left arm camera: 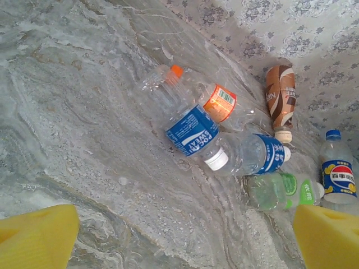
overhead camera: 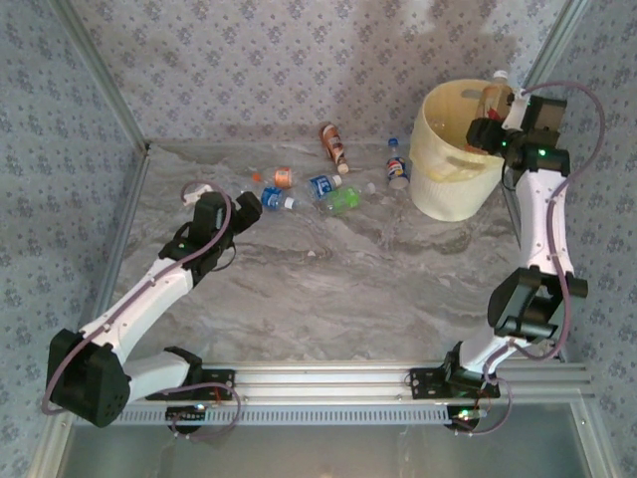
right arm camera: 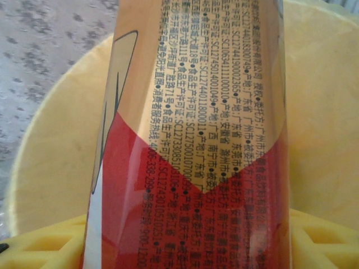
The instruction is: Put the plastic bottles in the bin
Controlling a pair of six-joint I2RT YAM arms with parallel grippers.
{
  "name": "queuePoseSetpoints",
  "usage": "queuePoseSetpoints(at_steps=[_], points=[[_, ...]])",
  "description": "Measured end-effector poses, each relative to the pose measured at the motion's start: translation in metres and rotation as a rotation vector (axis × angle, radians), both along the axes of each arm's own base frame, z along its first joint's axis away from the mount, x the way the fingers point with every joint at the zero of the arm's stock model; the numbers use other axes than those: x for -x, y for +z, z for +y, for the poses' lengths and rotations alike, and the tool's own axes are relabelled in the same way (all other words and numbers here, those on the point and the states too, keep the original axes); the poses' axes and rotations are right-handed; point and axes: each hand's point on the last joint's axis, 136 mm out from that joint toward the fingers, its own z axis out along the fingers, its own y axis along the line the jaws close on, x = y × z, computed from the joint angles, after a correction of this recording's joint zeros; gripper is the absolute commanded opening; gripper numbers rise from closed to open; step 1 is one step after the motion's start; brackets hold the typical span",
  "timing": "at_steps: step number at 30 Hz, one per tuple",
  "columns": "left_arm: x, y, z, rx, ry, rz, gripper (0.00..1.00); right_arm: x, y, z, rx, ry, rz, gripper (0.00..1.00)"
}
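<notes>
A red and gold bottle (overhead camera: 492, 100) is being gripped by the right gripper (overhead camera: 494, 119), with the jaws being pressed against its sides. In the right wrist view the bottle is being shown upright between the yellow pads (right arm camera: 322, 238), its label of small printed text facing the camera. It is being held over the open mouth of the bin (overhead camera: 453, 149), close to the rim on the far right side, and the bin's pale yellow inner wall is being seen behind it. The bin is being kept at the far right of the table (overhead camera: 348, 289), near the back wall.

The left gripper (overhead camera: 249, 209) is being held released, its jaws spread wide with nothing between them, well above the table at the near left edge of a group of bottles. In the left wrist view its yellow fingertips (left arm camera: 36, 238) are being seen at the two lower corners, with the bottles lying beyond them.

Six bottles are being left on the table between the left gripper and the bin. An orange-label bottle (overhead camera: 280, 177) and a blue-label bottle (overhead camera: 271, 199) are lying against each other nearest the open jaws. A second blue-label bottle (overhead camera: 324, 184) and a green bottle (overhead camera: 341, 199) are lying side by side further right. A brown bottle (overhead camera: 334, 145) is lying further back, and a blue-capped bottle (overhead camera: 397, 164) is being seen just beside the bin.
</notes>
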Motion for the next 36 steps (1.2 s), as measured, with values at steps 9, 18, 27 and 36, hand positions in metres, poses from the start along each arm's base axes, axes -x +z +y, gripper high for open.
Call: queuePoseSetpoints(at_steps=[9, 18, 27, 36], points=[[0.0, -0.003, 0.003, -0.004, 0.008, 0.01, 0.98, -0.013, -0.001, -0.006, 0.0, -0.02, 0.019, 0.96], [0.0, -0.005, 0.004, -0.004, 0.006, 0.02, 0.98, -0.004, 0.006, -0.01, 0.022, -0.077, -0.002, 1.0], [-0.002, -0.024, -0.006, 0.001, -0.044, 0.078, 0.98, 0.035, 0.043, 0.002, 0.012, -0.089, -0.14, 1.0], [-0.003, -0.037, -0.012, 0.018, -0.076, 0.122, 0.98, 0.069, 0.061, 0.051, -0.077, 0.047, -0.321, 1.0]])
